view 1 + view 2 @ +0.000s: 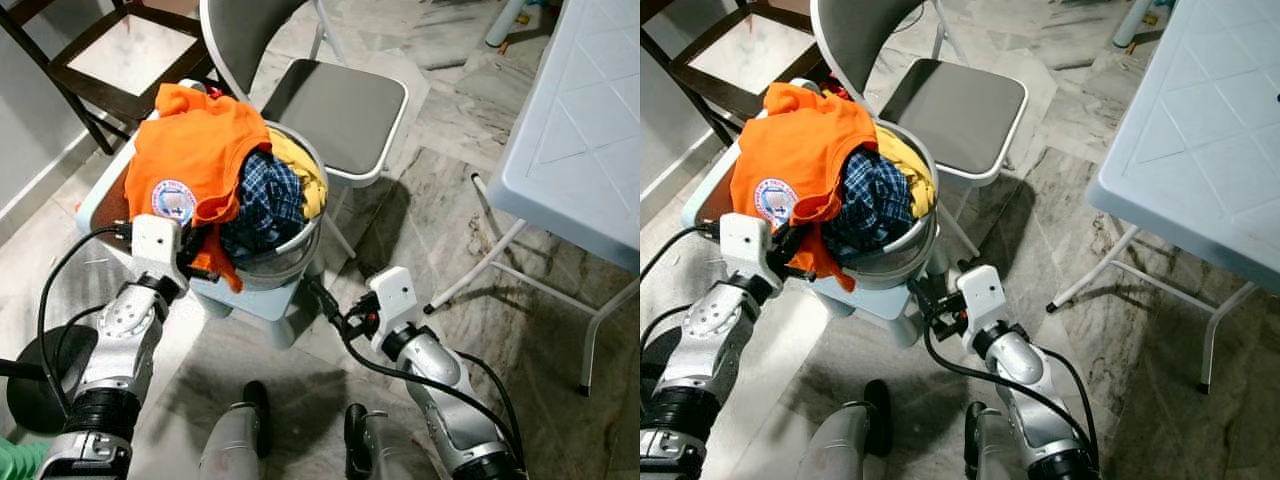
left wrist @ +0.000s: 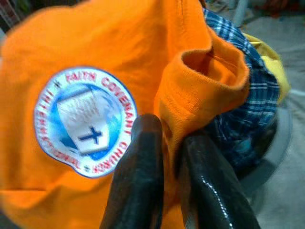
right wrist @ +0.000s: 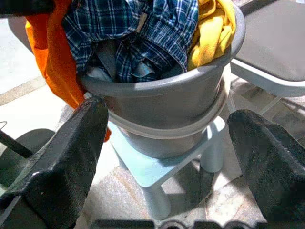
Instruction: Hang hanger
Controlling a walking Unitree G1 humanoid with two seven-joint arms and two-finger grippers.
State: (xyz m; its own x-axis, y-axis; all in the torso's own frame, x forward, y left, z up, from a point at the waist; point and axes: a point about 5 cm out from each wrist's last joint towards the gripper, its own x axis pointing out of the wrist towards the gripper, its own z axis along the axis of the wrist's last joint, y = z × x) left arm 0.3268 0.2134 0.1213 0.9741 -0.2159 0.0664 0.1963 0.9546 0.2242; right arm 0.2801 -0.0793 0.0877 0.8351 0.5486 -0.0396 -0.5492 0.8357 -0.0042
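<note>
1. The left gripper (image 2: 164, 143) is right up against the orange shirt (image 1: 200, 150), and its two black fingers (image 2: 138, 176) are pinched together on a fold of the orange cloth. So it's clamped on the shirt, close to the round blue and white badge (image 2: 86, 121) printed on it.

2. That shirt is draped over the top and near side of a grey bucket (image 3: 162, 114), hanging down past the rim on the left gripper's side.

3. Just past the pinched fold, deeper in the bucket, there's a blue plaid garment (image 1: 265, 200), and beyond that a yellow cloth (image 1: 300, 170) on the far side of the pile.

4. The bucket sits on a small pale blue stool (image 3: 157, 167), which stands on a marble floor (image 1: 480, 330).

5. The right gripper (image 3: 167, 143) is at about the same height, well above the floor, pointing at the bucket wall with its fingers spread wide apart. It's holding nothing and isn't touching the bucket.

6. Behind the bucket, further from both grippers, is a grey folding chair (image 1: 340, 110). Off to the right gripper's outer side is a white plastic table (image 1: 580, 130).

7. As for the hanger, I honestly can't make one out anywhere, so I can't tell where it is.
</note>
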